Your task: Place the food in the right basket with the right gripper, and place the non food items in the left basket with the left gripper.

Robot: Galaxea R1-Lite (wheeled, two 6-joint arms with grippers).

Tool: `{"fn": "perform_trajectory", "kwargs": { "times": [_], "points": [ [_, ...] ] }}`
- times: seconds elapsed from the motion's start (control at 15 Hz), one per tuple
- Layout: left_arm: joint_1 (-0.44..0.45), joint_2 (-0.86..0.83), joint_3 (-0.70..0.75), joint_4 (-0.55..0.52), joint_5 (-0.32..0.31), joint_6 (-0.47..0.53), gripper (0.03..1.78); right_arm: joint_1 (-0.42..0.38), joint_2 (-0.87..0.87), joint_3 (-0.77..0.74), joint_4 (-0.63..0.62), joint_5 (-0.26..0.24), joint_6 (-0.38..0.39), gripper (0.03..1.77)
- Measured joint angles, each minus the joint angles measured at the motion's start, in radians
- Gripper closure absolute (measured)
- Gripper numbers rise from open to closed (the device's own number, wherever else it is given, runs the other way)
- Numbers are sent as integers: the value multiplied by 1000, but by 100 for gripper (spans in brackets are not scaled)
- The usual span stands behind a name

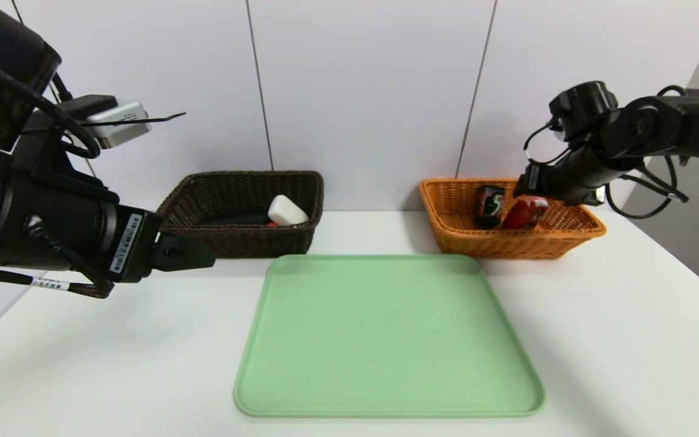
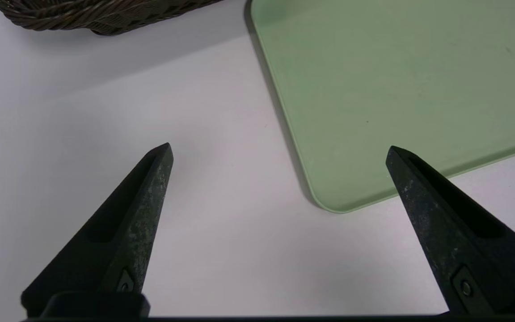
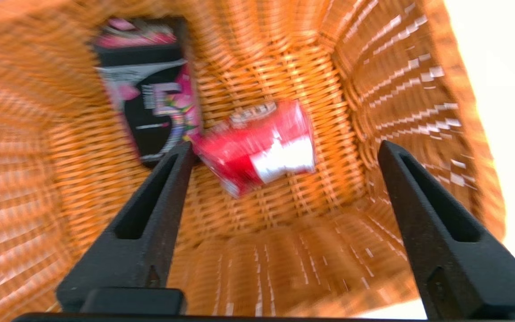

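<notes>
At the left edge of the frame, the left gripper hangs above the white table, in front of a dark brown basket. The basket, left of center, holds a white block, a bit of something red and a flat black item. Right of center stands an orange basket with a black pack and a red pack inside. The right gripper reaches in from the upper right, over that basket. A green tray lies across the lower middle, and a white paneled wall fills the top.
</notes>
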Motion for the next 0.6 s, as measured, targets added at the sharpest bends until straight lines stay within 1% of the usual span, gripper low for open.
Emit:
{"fn": "perform_trajectory", "kwargs": {
  "times": [0.13,0.33,0.4,0.6],
  "points": [
    [13,-13,0,0,1,0,12,1,-69,4,49,12,0,29],
    [46,-46,-2,0,6,0,12,4,-204,9,174,91,1,23],
    [60,-63,-3,0,6,1,12,7,-252,17,212,104,1,21],
    [100,-122,-3,2,6,0,12,20,-403,111,257,113,-2,17]
  ]
}}
